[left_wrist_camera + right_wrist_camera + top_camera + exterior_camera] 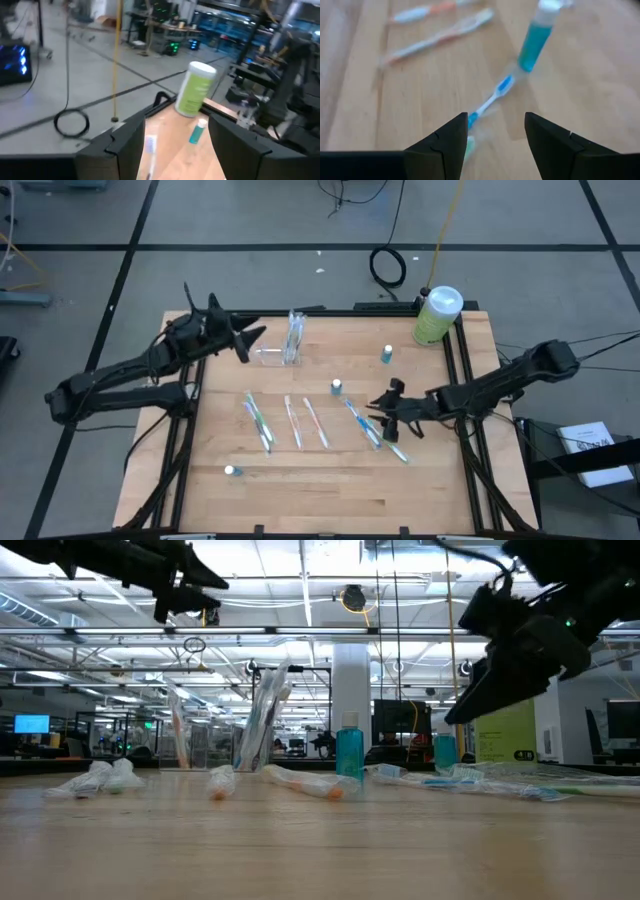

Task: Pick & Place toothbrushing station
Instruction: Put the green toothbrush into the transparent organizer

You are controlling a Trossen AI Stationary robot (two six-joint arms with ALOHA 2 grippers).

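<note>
Hovering near tabletop's far-left corner, left gripper jaws parted, empty, just beside small transparent plastic toothbrushing station. Right gripper angled down over one blue and one green toothbrush near right edge, jaws apart, empty.

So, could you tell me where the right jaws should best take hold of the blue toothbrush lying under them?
Probably mid-handle, coming straight down. The blue toothbrush lies flat on the table, thin and long, so open jaws of the right gripper should straddle it crosswise, clear of the small teal bottle beyond its head.
</note>
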